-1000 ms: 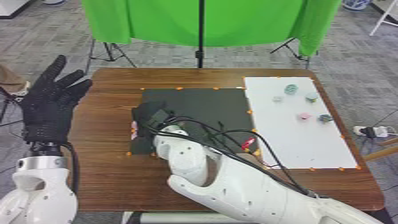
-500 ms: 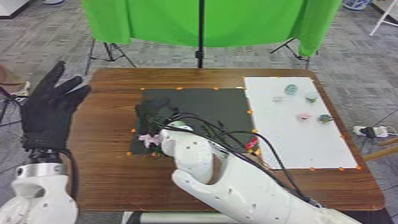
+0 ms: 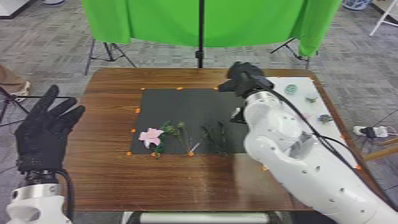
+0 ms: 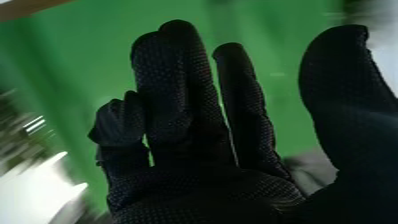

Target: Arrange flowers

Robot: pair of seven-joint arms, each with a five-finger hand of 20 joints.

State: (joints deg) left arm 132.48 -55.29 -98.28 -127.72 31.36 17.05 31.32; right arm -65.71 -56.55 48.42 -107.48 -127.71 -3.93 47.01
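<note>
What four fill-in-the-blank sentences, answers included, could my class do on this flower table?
The flower lying on the dark mat is ____.
The sheet beside the mat is ____.
The cloth hanging beyond the table is ____.
In the head view, the robot's ____ hand overlaps the table's far edge.

Missing words: pink; white; green; right.

flower (image 3: 150, 136) on mat (image 3: 182, 106), sheet (image 3: 303, 82) at right

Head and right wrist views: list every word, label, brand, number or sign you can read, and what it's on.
None readable in either view.
Dark mat, white sheet, green cloth: no lettering I can make out.
Right hand, left hand: none either.
White device on the floor: any marks too small to read.
</note>
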